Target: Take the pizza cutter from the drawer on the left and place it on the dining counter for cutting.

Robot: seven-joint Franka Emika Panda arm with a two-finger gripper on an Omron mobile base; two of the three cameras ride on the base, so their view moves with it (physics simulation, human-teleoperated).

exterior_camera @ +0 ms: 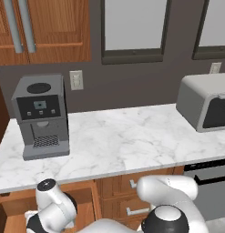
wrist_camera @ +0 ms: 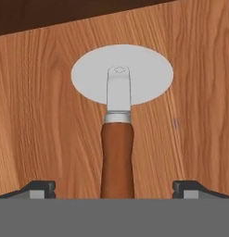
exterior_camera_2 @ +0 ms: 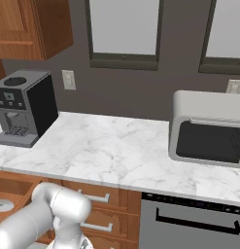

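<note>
Down in the open drawer (exterior_camera: 13, 207), in the left base view, the arm reaches below a marble worktop (exterior_camera: 123, 141) carrying a coffee machine (exterior_camera: 41, 116). From the right base view, a microwave (exterior_camera_2: 209, 129) sits by dark walls and windows. In the hand view, the gripper (wrist_camera: 114, 189) stands open astride the pizza cutter (wrist_camera: 118, 125), which lies flat on the wood; grasping, lifting and carrying remain.
</note>
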